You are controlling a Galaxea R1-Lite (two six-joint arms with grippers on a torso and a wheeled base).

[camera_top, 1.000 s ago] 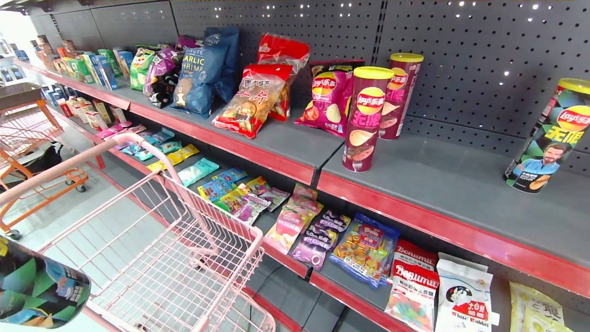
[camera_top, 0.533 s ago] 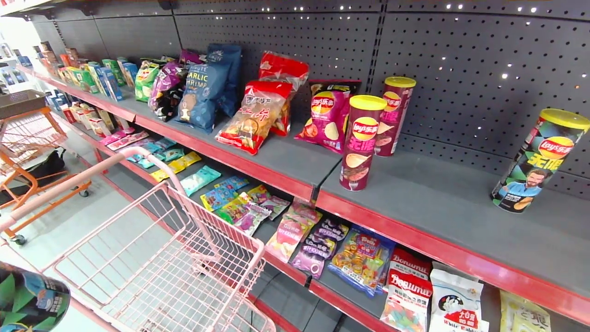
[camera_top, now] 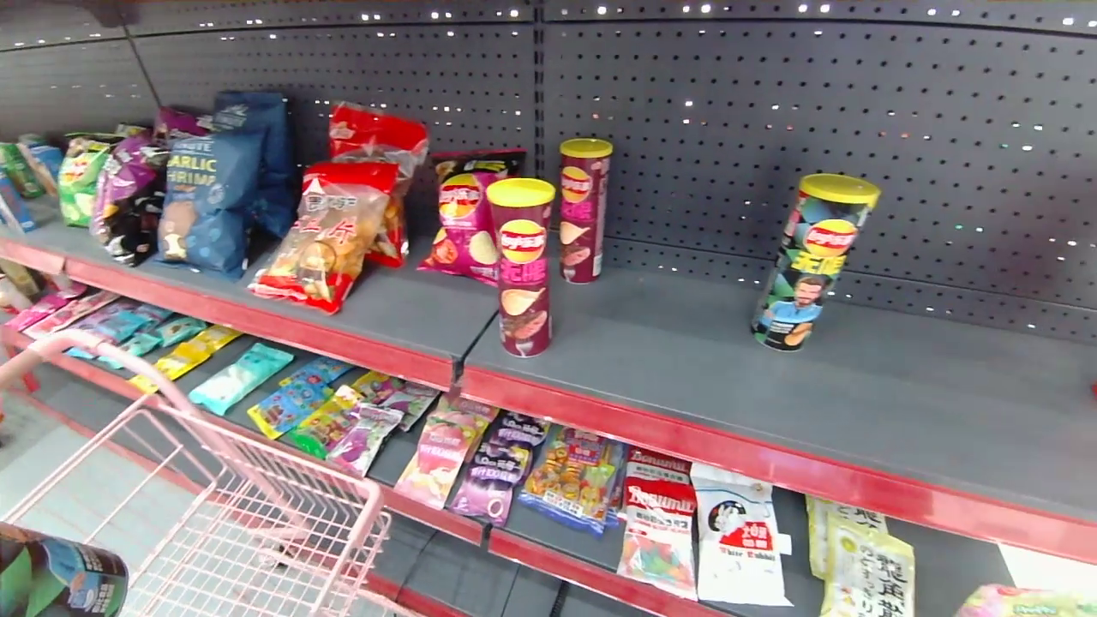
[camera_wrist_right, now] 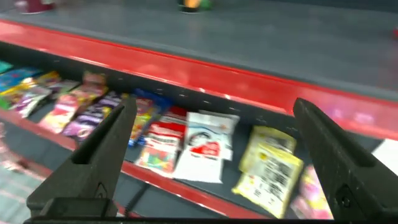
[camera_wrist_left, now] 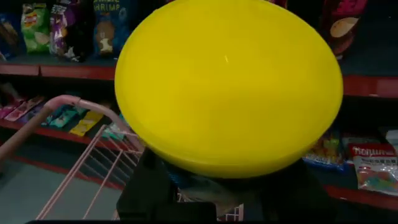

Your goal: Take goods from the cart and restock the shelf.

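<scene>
Now the left end effector (camera_wrist_left: pixel 224 196) pinches the chip can (camera_top: pixel 51 576), yellow lid (camera_wrist_left: pixel 229 87) toward the wrist; right end effector (camera_wrist_right: pixel 214 158) spread.

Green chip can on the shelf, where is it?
In the head view, the green chip can stands upright on the upper shelf, right of the two maroon chip cans and apart from them.

Cart (camera_top: pixel 257 514) gets chopped by the bottom edge, so you only see one corner of the basket and a bit of handle. Just left of it, the can (camera_top: pixel 56 574) is cut off too, with only one end poking in. From the left wrist, the yellow lid (camera_wrist_left: pixel 229 87) covers nearly all of that can's body. Way off from the cart, a yellow bag (camera_top: pixel 866 566) runs out the bottom edge. The right wrist shows the bags (camera_wrist_right: pixel 199 149) over there all smeary, can't make out any print.
</scene>
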